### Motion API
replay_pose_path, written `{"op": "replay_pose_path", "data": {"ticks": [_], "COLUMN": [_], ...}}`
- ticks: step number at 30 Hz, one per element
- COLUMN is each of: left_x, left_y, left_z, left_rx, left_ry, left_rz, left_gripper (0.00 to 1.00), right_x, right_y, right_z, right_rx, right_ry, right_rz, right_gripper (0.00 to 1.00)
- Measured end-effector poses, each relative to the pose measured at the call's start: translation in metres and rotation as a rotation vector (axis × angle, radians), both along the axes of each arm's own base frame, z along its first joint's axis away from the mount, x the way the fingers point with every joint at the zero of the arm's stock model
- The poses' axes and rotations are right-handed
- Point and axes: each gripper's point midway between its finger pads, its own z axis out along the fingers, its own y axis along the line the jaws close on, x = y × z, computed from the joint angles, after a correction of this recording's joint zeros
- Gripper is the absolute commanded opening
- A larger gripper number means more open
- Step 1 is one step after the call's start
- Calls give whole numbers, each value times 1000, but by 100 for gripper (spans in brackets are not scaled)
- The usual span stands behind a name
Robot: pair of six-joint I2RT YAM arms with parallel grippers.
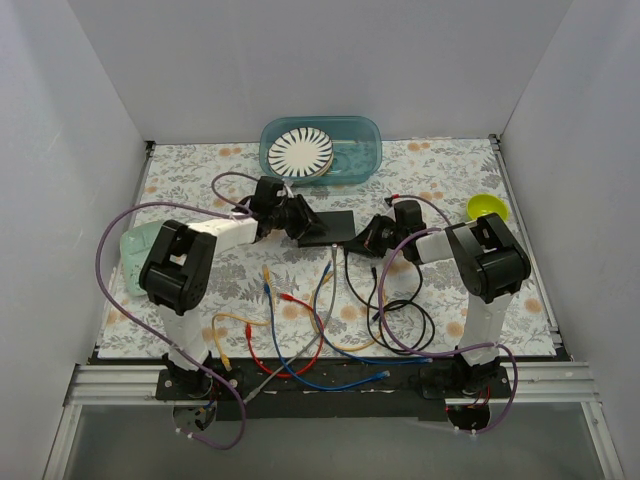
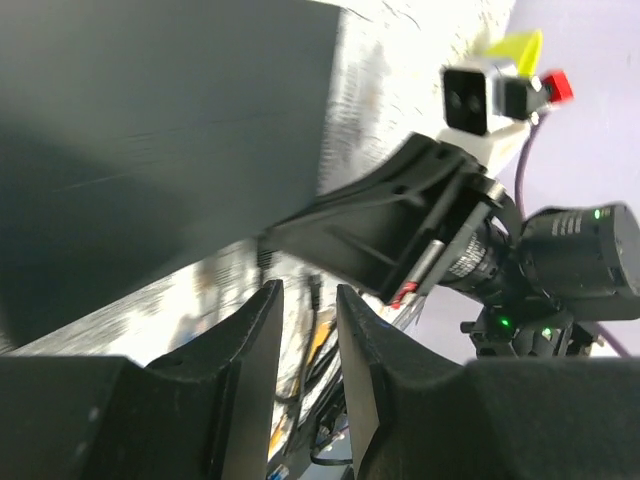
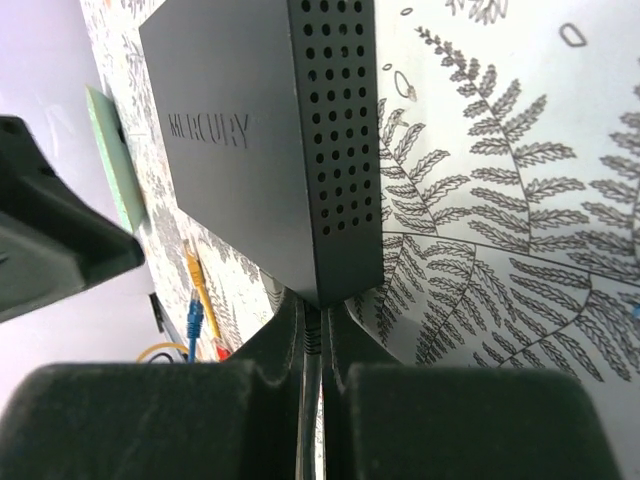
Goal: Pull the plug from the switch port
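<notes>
The switch [image 1: 330,227] is a flat dark box lying mid-table; in the right wrist view the switch [image 3: 250,130] shows its lettered top and a vented end. A black ribbed plug [image 3: 314,338] sits in a port at its near corner. My right gripper [image 3: 314,312] is shut on that plug, right against the switch's edge; from above the right gripper [image 1: 357,244] is at the box's right front corner. My left gripper [image 1: 298,222] is in the air over the middle of the switch. In its wrist view the left gripper [image 2: 308,292] shows a narrow gap with only table and cables behind it, beside the blurred switch [image 2: 150,130].
A teal tub [image 1: 365,140] holding a striped plate [image 1: 301,151] stands at the back. A yellow-green bowl [image 1: 487,208] sits far right, a pale green object [image 1: 133,258] far left. Loose cables [image 1: 290,340] with yellow, red and blue plugs sprawl over the front of the table.
</notes>
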Motion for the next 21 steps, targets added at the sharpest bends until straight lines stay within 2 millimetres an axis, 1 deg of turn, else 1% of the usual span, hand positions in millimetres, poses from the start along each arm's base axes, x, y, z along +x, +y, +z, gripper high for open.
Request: {"op": "replay_pose_path", "data": {"ticks": [3,5,7,10,11,18,21], "left_x": [-4,-11,-19,-31,-33,-36,-37], "left_y": [-31,-46,-55,-56,-56,-58,-59], "left_z": [3,-6,-20,-52,-54,-54,-55], "left_rx": [-6,2,18,53,45,43,45], "left_ry": [-26,-17,12,96,109,128,136], "left_rz": [-66,-101,-127,-140,-148,-148,-143], "left_gripper": [27,26,26,26,26,26,27], "right_x": [-1,-1,-1,-4,-5,-12,-21], "right_y": [0,0,-1,-2,-3,-5,-8], "right_z": [0,0,0,0,0,0,-1], "right_rx": [-15,-26,-37,-59,-64,-103,-128], "right_ry": [-16,-23,-33,-45,-48,-74,-76], "right_rz": [30,43,53,74,81,107,129], "right_gripper": [1,1,1,1,1,1,1]}}
